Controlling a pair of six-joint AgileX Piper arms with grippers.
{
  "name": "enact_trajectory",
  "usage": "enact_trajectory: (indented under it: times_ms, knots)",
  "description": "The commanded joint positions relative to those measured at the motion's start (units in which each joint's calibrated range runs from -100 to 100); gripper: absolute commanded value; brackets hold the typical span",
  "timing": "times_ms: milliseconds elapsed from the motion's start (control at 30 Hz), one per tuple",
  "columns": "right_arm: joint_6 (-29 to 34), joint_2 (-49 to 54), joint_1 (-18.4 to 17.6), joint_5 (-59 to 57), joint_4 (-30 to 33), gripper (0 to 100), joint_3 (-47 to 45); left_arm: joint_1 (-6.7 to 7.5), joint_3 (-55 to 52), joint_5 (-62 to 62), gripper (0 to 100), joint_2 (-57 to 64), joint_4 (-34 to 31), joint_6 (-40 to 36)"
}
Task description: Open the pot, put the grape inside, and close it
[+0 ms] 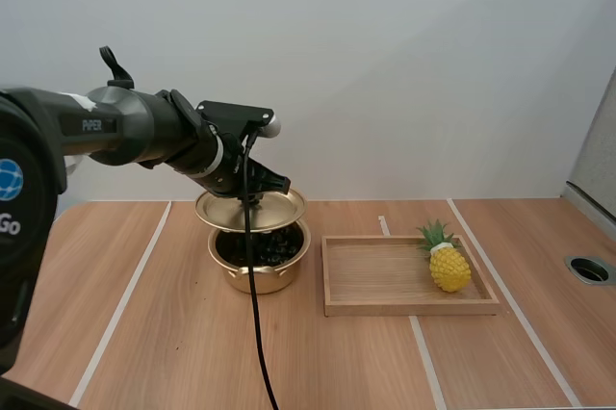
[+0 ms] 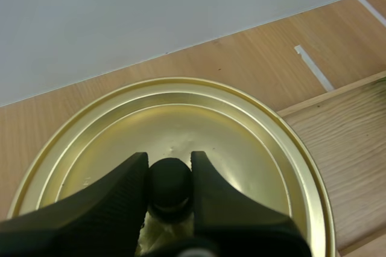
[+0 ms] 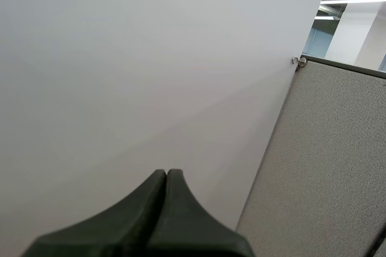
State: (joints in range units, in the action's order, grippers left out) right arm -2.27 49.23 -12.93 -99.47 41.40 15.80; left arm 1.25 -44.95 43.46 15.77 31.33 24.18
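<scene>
left pincer (image 2: 169, 161) clamps lid (image 2: 247, 142) knob (image 2: 170, 189) | lid raised over pot (image 1: 260, 273) | grapes (image 1: 266, 244) inside | right pincer (image 3: 167, 177) closed, empty

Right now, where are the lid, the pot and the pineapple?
lid (image 2: 199, 118), left wrist view, on its gold top surface.
pot (image 1: 279, 275), high view, on its front wall.
pineapple (image 1: 449, 269), high view, on its yellow body.

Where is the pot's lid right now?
In the high view the lid hangs just above the pot, left of the wooden tray, its knob pinched by the left gripper.
</scene>
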Motion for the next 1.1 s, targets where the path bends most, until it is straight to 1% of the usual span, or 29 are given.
enact_trajectory:
  times_ms: [0,100,300,600,800,933,1067]
  knots:
    - [-0.33,0.84,0.23,-0.53,0.47,0,0.25,0.12,-1.77,-4.27,0,0.02,1.56,1.43]
    - [-0.33,0.84,0.23,-0.53,0.47,0,0.25,0.12,-2.74,-5.08,0,0.02,2.46,2.93]
    - [-0.33,0.84,0.23,-0.53,0.47,0,0.25,0.12,-3.04,-6.36,0,-0.46,6.63,6.23]
    - [-0.33,0.84,0.23,-0.53,0.47,0,0.25,0.12,-3.04,-6.94,0,-5.56,7.54,6.82]
    - [-0.33,0.84,0.23,-0.53,0.47,0,0.25,0.12,-3.04,-7.55,0,-6.29,8.18,7.89]
    - [-0.33,0.84,0.23,-0.53,0.47,0,0.25,0.12,-3.04,-7.55,0,-6.29,11.34,10.85]
    - [-0.33,0.84,0.23,-0.53,0.47,0,0.25,0.17,-3.04,-6.76,0,-6.29,15.95,14.86]
